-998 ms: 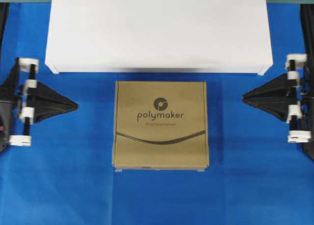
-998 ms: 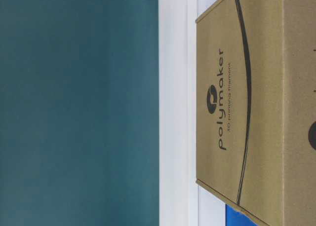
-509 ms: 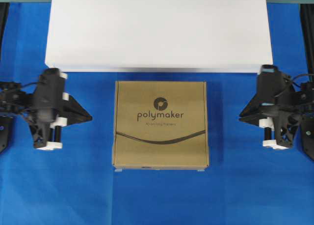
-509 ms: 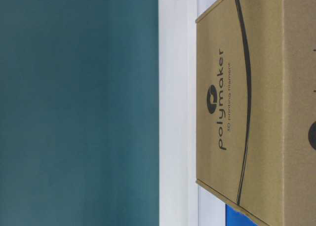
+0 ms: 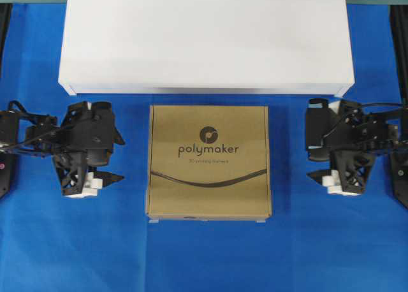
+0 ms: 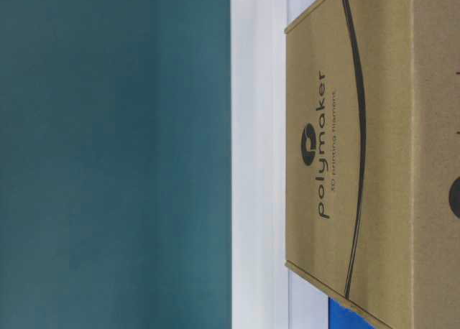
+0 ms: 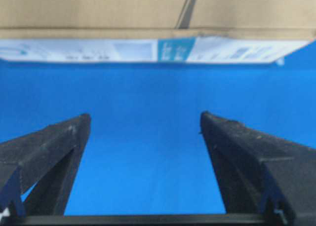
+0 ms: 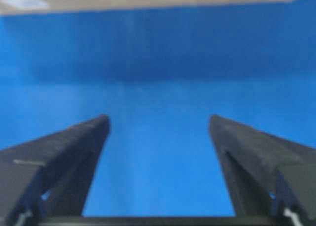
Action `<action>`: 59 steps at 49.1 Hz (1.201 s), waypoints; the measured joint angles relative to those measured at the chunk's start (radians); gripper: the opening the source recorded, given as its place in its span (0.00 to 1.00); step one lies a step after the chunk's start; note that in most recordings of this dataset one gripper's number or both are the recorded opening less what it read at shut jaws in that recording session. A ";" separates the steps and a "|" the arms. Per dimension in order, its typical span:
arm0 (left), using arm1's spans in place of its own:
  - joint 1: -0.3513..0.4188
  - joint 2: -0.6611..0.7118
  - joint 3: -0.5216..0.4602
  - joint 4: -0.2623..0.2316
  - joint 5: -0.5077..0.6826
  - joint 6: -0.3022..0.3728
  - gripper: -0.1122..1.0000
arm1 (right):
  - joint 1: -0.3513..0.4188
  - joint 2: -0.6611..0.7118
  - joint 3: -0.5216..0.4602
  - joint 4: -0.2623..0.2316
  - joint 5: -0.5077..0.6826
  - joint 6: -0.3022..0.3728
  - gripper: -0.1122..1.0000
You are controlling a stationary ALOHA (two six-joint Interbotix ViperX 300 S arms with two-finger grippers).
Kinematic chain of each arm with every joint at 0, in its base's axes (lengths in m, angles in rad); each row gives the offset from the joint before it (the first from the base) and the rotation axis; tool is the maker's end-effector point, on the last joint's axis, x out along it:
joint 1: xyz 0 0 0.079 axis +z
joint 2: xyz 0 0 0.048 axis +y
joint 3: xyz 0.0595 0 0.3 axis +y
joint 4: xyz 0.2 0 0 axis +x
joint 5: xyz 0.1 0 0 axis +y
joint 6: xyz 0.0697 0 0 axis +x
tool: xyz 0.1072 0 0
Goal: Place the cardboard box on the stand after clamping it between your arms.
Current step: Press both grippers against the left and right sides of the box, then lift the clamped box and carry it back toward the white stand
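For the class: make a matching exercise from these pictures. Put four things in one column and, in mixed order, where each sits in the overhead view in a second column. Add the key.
Column 1
1. cardboard box
2. stand
3. left gripper
4. right gripper

Column 2
A. open, on the right side, clear of the box
B. centre of the blue cloth, in front of the white platform
C. open, on the left side, clear of the box
D. along the top, wider than the box

Pairs: 1-B, 2-D, 3-C, 4-A
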 measured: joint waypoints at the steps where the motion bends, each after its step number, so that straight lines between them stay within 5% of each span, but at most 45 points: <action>1: 0.002 0.008 -0.002 0.000 -0.002 -0.002 0.85 | 0.000 0.008 0.000 -0.002 -0.009 -0.002 0.98; 36: 0.025 0.256 -0.143 0.000 -0.044 0.005 0.85 | -0.003 0.337 -0.118 -0.005 -0.255 -0.011 0.97; 59: 0.034 0.288 -0.173 0.002 -0.038 0.006 0.85 | -0.006 0.380 -0.137 -0.006 -0.276 -0.017 0.97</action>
